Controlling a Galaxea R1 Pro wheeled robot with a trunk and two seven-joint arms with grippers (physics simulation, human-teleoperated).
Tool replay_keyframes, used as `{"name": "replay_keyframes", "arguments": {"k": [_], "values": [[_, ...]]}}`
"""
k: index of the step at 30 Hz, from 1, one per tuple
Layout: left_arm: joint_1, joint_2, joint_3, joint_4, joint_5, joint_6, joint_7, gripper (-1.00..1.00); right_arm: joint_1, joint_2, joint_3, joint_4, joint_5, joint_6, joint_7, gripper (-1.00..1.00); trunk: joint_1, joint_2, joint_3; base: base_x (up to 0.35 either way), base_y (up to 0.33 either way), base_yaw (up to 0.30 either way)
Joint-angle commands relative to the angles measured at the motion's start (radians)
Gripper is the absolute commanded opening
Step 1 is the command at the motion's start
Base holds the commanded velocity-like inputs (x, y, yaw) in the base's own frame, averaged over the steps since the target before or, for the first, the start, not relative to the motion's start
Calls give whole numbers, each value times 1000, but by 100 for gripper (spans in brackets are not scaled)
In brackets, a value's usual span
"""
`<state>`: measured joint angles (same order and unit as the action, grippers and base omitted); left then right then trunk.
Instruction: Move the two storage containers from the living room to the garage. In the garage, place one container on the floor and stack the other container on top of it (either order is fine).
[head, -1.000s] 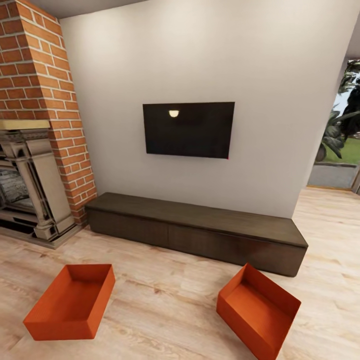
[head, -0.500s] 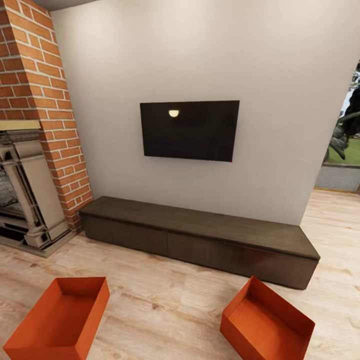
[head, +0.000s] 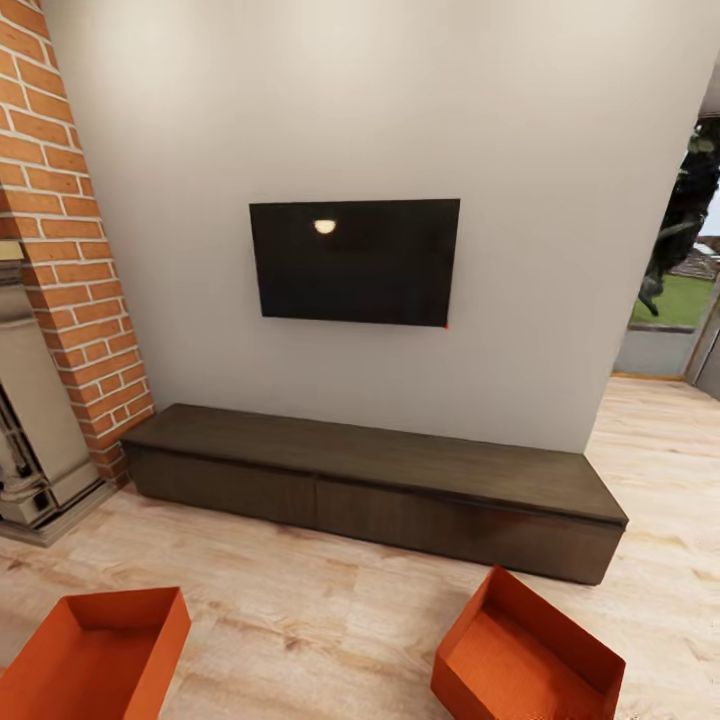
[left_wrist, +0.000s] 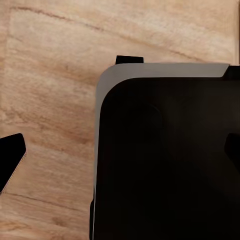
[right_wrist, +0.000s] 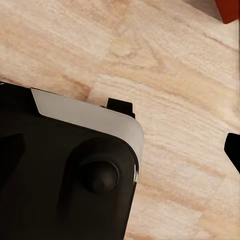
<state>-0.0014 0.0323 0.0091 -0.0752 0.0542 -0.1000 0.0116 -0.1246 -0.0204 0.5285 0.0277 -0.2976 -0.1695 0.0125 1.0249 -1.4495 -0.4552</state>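
Orange-red, both storage containers sit on the light wood floor (head: 330, 620) of the living room: the left container (head: 95, 655) squarely, the right container (head: 525, 655) skewed, its near end cut off from sight. Neither is held. Whether the grippers are open I cannot tell. A careless approach could nudge the skewed bin toward the dark low cabinet (head: 380, 480), spoiling a square grasp.

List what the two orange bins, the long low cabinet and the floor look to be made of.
Left container and right container: probably plastic, judging by the thin uniform orange-red walls with a matte finish. Cabinet: dark-stained wood, faint grain on top, low sheen. Floor: light wood planks, with visible grain and a slight gloss.
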Motion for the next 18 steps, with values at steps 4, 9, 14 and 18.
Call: {"name": "replay_keyframes", "arguments": {"k": [4,9,14,18], "values": [[0,0,0,0,6,-3,1,100,-1,1,8,3,-9,-5,1,100,0,-1,-1,13,0,-245],[0,0,0,0,5,-3,1,100,-1,1,8,3,-9,-5,1,100,0,-1,-1,1,0,-246],[0,0,0,0,4,-3,1,100,-1,1,8,3,-9,-5,1,100,0,-1,-1,0,0,-246],[0,0,0,0,4,-3,1,100,-1,1,8,3,-9,-5,1,100,0,-1,-1,0,0,-246]]}}
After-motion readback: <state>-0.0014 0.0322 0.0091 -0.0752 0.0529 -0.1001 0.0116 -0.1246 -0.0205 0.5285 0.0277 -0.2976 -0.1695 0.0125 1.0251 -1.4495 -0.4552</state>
